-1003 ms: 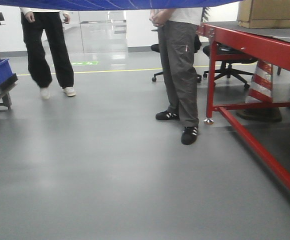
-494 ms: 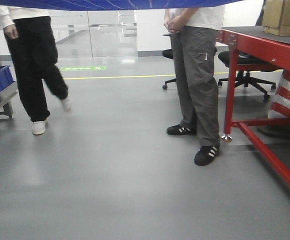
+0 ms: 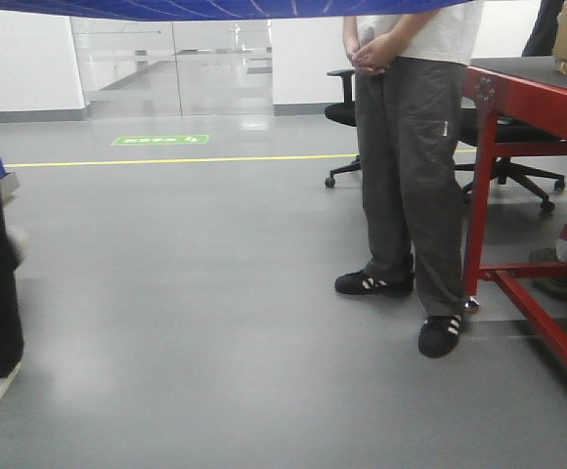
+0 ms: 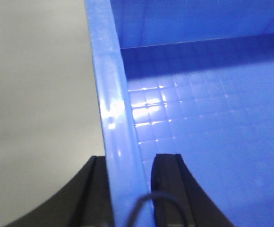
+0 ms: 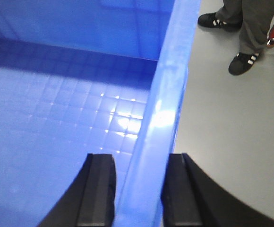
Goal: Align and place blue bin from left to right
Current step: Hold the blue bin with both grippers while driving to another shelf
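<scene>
- The left jaws are clamped on the left wall of the blue bin (image 4: 198, 118), one finger (image 4: 95, 189) outside it and one inside.
- The right jaws pinch the right wall the same way.
- We see the bin carried between both arms, mouth up, above the grey floor (image 5: 222, 142); it spans left to right.
- We cannot tell whether that span is its long axis: both wrist views cut off its corners, and the front view shows only a blue strip along the top.
- A person in grey trousers (image 3: 411, 176), head cut off, stands beside a red bench (image 3: 518, 98).
</scene>
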